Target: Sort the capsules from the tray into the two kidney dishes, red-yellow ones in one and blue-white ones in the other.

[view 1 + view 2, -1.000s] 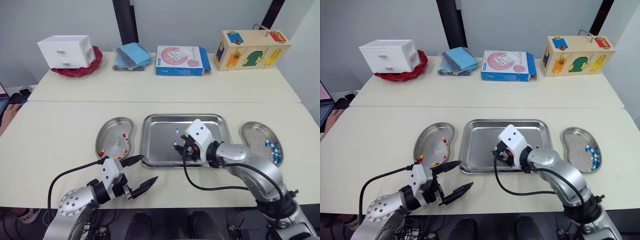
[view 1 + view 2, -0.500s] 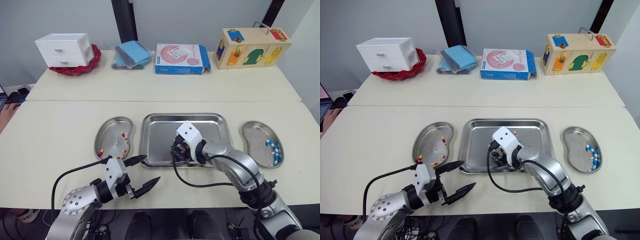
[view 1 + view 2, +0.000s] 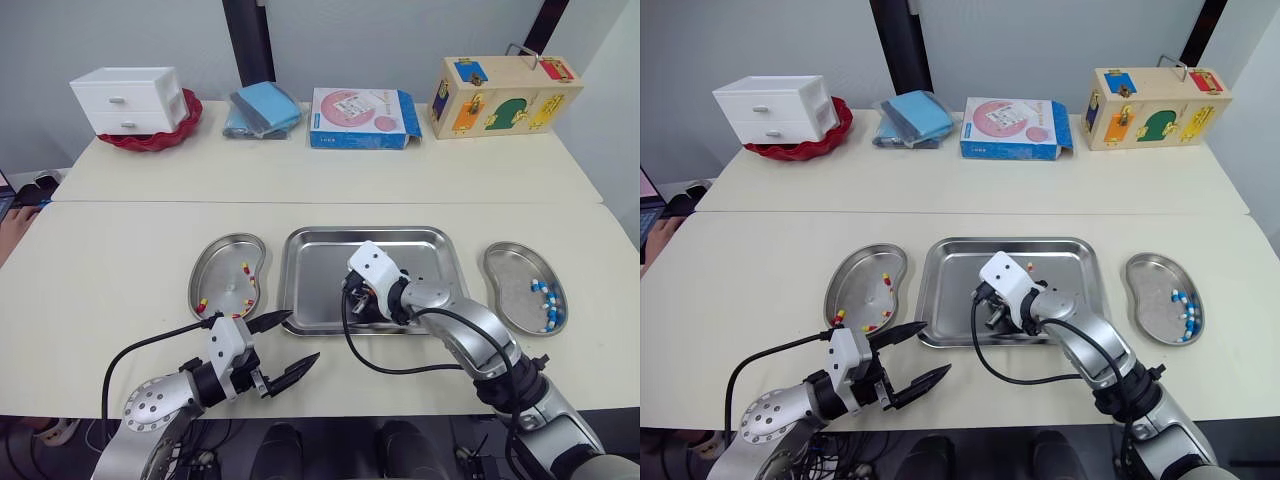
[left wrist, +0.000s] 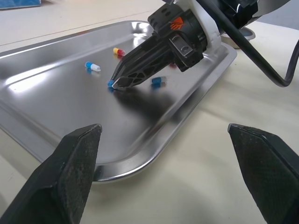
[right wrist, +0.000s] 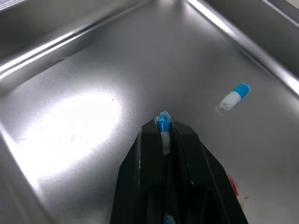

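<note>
1. My right gripper is down inside the rectangular stainless-steel tray. It sits at the centre of the head view, just left of the tray's middle.
2. Its two black fingers are pinched together on a blue-and-white capsule, with no gap beyond the capsule itself.
3. The pinched capsule's long axis runs in line with the fingers. The blue end pokes out past the tips and the white end sits back between them. The tip is at the tray floor; I cannot tell whether it touches or is just above.
4. A loose blue-and-white capsule lies flat on the tray floor, near the tips but apart from them. Its long axis slants across the fingers' line, blue end toward the tray wall.
5. A red-and-yellow capsule lies flat further back in the tray.
6. My left gripper is at the lower left of the head view, over the cream table just in front of the tray's near-left corner. Its fingers are spread wide and hold nothing.
7. The left-hand steel kidney dish holds red-and-yellow capsules. The right-hand steel kidney dish holds blue-and-white ones.
</note>
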You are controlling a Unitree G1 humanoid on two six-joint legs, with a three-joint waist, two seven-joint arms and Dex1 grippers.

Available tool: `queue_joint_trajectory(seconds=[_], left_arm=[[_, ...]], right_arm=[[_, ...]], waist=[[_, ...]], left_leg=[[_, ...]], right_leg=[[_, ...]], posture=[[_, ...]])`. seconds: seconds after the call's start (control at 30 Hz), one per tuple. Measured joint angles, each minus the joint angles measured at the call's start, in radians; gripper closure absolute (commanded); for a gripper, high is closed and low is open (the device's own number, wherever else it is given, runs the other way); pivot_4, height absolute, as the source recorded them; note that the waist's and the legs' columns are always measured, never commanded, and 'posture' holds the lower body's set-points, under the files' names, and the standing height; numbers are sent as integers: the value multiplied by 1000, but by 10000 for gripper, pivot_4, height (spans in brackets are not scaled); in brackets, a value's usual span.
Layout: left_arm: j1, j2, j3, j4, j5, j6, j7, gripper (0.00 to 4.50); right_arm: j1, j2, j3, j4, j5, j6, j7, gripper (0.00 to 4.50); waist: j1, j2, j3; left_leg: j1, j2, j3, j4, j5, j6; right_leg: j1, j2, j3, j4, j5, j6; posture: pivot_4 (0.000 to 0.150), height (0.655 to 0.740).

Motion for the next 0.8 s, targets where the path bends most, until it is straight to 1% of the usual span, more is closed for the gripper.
queue_joint_trajectory(seconds=[0.1,0.17,0.2,0.3,0.43,0.57,0.67,0.8], left_arm=[[-11,6,0,1,-8,-1,-25,0],[-23,18,-1,4,-40,-15,-82,0],[-26,29,-1,5,-51,-21,-105,0],[-49,54,-1,12,-92,-31,-195,0],[-94,62,-5,51,-120,-60,-290,0],[-134,61,-13,76,-143,-64,-340,0],[-147,61,-18,92,-151,-67,-370,0],[-157,60,-20,115,-151,-75,-391,0]], right_arm=[[3,-12,30,-19,-4,-18,24,44794],[13,-46,30,-71,2,-47,54,44794],[16,-57,18,-96,6,-49,64,44794],[56,-117,-84,-206,35,-46,93,44794],[207,-230,-296,-344,118,-9,153,44794],[343,-289,-515,-441,206,7,202,44794],[469,-340,-697,-481,248,-4,244,44794],[559,-367,-889,-476,288,5,262,44794]], waist=[[0,0,0],[3,0,0],[3,0,0],[6,0,0],[7,0,0],[2,1,0],[4,1,0],[2,1,0]], left_leg=[[0,0,0,0,0,0],[-1,0,0,0,0,0],[-2,0,0,0,0,0],[-1,0,0,0,0,0],[-2,0,0,0,0,0],[-1,0,0,0,0,0],[-1,0,0,0,0,0],[0,0,0,0,0,0]], right_leg=[[0,0,0,0,0,0],[-1,0,0,0,0,0],[-1,0,-1,0,0,0],[0,0,-1,-1,0,0],[0,0,-2,-2,0,0],[1,0,-1,-2,0,0],[1,0,-1,-2,0,0],[2,0,0,-2,0,0]], posture=[[1500,7400],[1500,7400],[1500,7400],[1500,7400],[1500,7400],[1500,7400],[1500,7400],[1500,7400]])
